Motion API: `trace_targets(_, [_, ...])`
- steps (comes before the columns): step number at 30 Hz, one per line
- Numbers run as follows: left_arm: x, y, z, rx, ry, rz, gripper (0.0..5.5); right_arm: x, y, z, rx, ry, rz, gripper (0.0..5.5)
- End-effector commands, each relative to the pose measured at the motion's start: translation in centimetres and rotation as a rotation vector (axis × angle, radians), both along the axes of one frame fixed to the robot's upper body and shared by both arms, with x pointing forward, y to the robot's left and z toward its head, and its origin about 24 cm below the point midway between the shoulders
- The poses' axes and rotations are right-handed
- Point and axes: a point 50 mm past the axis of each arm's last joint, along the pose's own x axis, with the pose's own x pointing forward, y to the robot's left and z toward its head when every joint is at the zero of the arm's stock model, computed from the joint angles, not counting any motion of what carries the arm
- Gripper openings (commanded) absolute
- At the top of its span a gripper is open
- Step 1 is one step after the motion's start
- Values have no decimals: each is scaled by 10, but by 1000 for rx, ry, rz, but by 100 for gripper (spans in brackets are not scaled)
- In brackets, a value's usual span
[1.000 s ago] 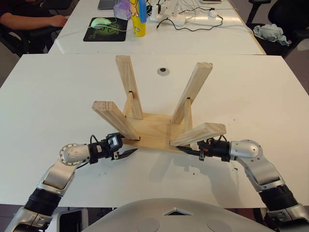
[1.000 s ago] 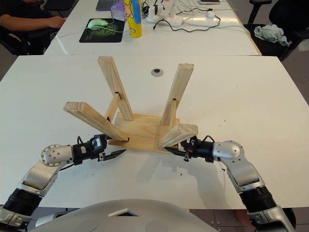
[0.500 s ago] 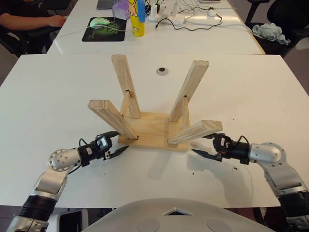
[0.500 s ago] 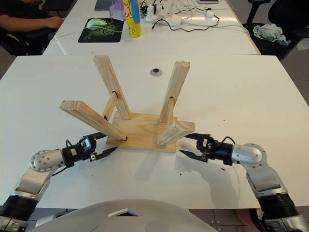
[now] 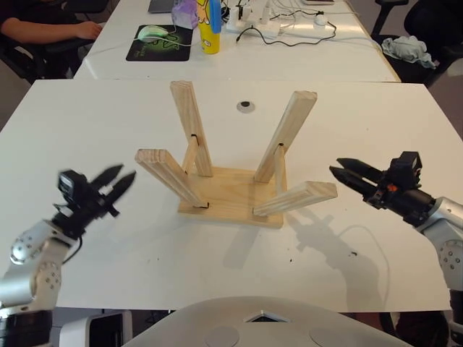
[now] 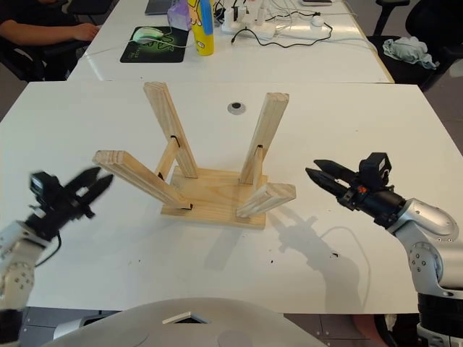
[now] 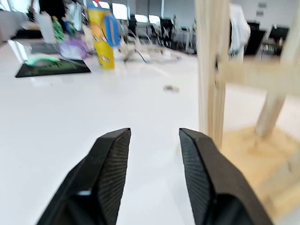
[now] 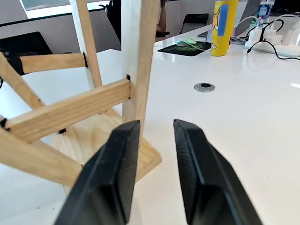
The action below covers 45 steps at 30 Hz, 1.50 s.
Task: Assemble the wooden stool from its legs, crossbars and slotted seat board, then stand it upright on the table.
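Note:
The wooden stool [image 5: 235, 166] rests upside down in the middle of the white table [image 5: 362, 130], its seat board [image 5: 230, 199] flat on the surface and its legs splayed upward, joined by crossbars [image 8: 65, 110]. My left gripper [image 5: 116, 181] hangs open above the table, well to the left of the stool, holding nothing. My right gripper [image 5: 346, 171] is open and raised to the right of the stool, clear of the nearest leg [image 5: 295, 198]. In the wrist views each pair of black fingers [image 7: 110, 159] [image 8: 122, 154] points toward the stool from a distance.
A small dark grommet [image 5: 245, 107] sits in the table behind the stool. On the far desk are a yellow bottle [image 5: 210, 29], a mouse on a dark pad [image 5: 152, 40] and cables [image 5: 289, 29]. A person's arm [image 5: 43, 29] rests at the far left.
Both grippers have pulled away from the seat board's front edge, lifting up and outward to either side. The stool stays upside down where it was.

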Motion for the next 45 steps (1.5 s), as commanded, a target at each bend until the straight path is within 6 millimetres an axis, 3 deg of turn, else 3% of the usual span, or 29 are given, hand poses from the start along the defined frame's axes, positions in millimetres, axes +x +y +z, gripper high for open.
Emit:
trace_targets(1, [26,-29,103,-149,-232,-176,114,7,28,-27,-50,44,42,65])
trace_targets(4, [29,-56,135,-164,-244,-342,71,9,41,-61,-152,116,54,19])
trace_targets(9, [27,-76,146,-151,-190,-467,2,9,53,-83,-134,118,112,0])
trace_targets(19, [36,-73,141,-195,-102,-556,2,2,70,-78,-16,7,172,0])
trace_targets(25, [37,-77,146,-197,-108,-603,2,5,83,-110,-139,145,240,0])
trace_targets(29, [34,-85,172,-260,-167,-701,2,2,76,-133,-261,251,207,0])
trace_targets(32, [26,-89,197,-377,-204,-815,2,-1,72,-140,-285,292,199,0])
trace_targets(36, [14,-90,212,-456,-191,-939,2,-3,70,-143,-300,306,188,0])
trace_targets(45, [2,-103,199,-343,-112,-1038,2,0,71,-143,-309,313,191,0])
